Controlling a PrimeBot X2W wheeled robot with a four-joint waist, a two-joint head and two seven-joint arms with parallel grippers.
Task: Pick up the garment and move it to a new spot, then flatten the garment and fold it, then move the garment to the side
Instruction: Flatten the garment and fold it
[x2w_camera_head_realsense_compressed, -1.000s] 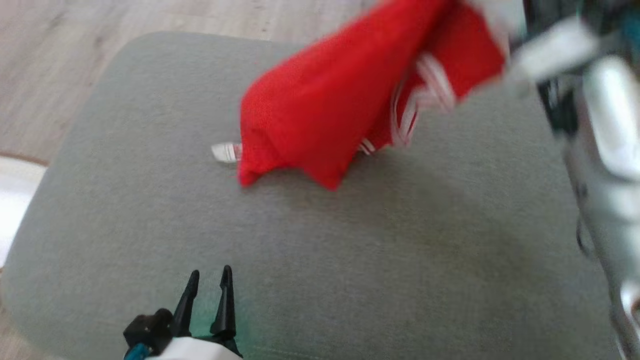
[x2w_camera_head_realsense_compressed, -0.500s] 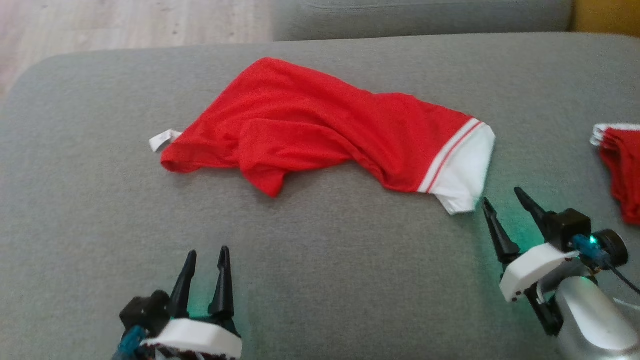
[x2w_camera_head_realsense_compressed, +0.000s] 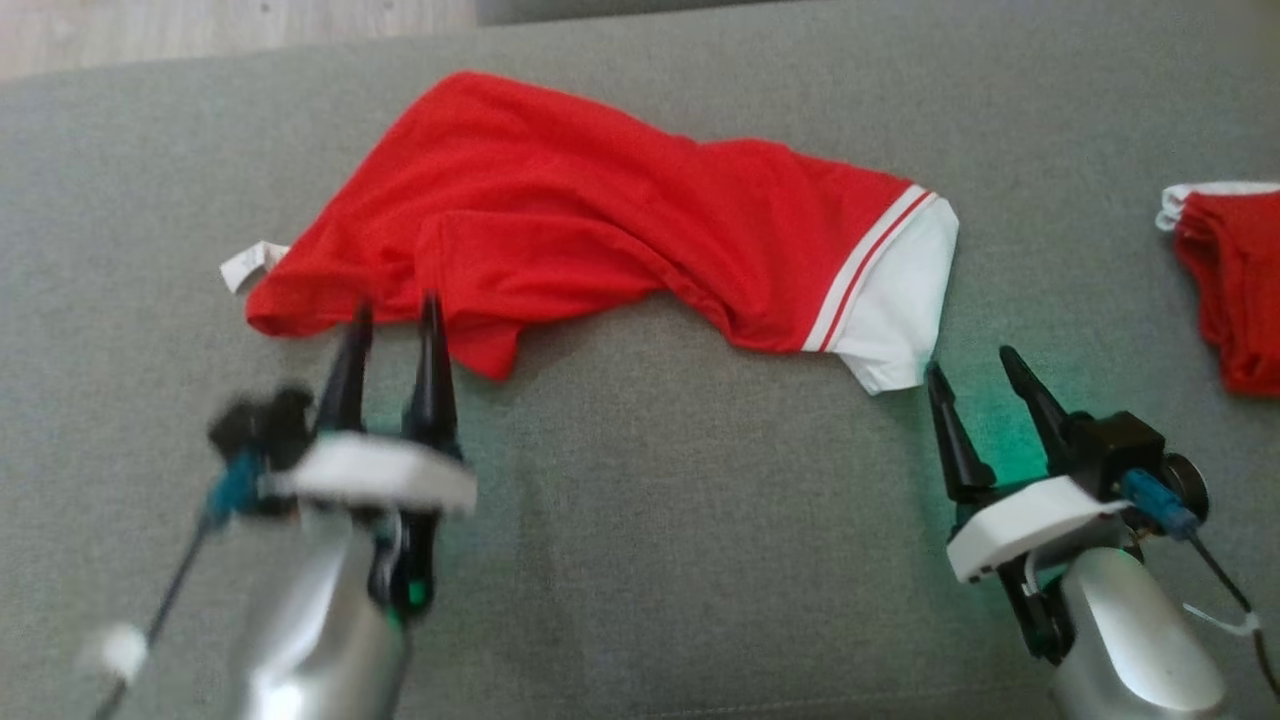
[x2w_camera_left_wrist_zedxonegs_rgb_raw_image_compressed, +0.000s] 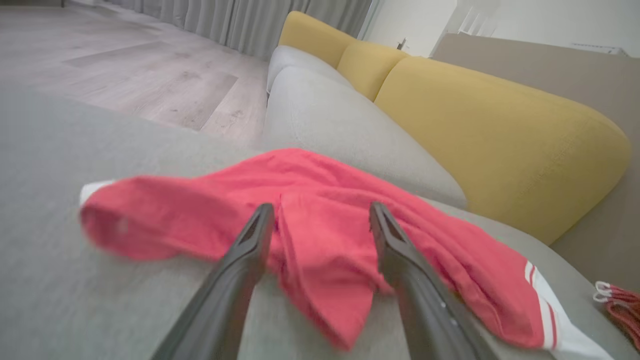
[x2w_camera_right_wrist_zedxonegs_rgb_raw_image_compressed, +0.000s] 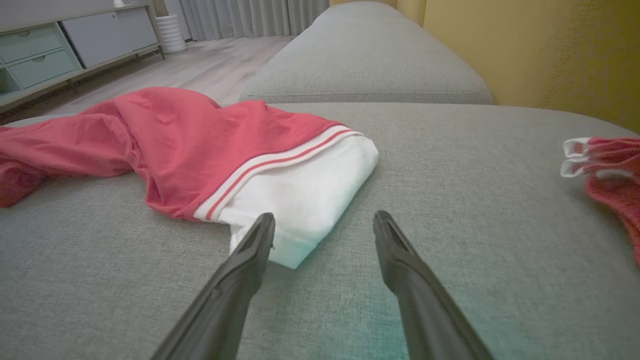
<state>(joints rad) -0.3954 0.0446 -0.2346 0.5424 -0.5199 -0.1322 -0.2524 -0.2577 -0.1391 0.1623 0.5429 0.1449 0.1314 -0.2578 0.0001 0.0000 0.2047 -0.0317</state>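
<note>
Head view: the garment lies crumpled on the cushion, so the move appears done while flattening, folding and the side move remain; left gripper and right gripper stand parted, empty, at its near edge.

The left gripper, two long dark tapering fingers on a white mount, is extending from the silver left forearm. It is blurring in the head view, its fingers parted and clasping nothing. The right gripper, of the same build, is pointing forward and slightly leftward from the silver right forearm, fingers likewise parted and empty.
</note>
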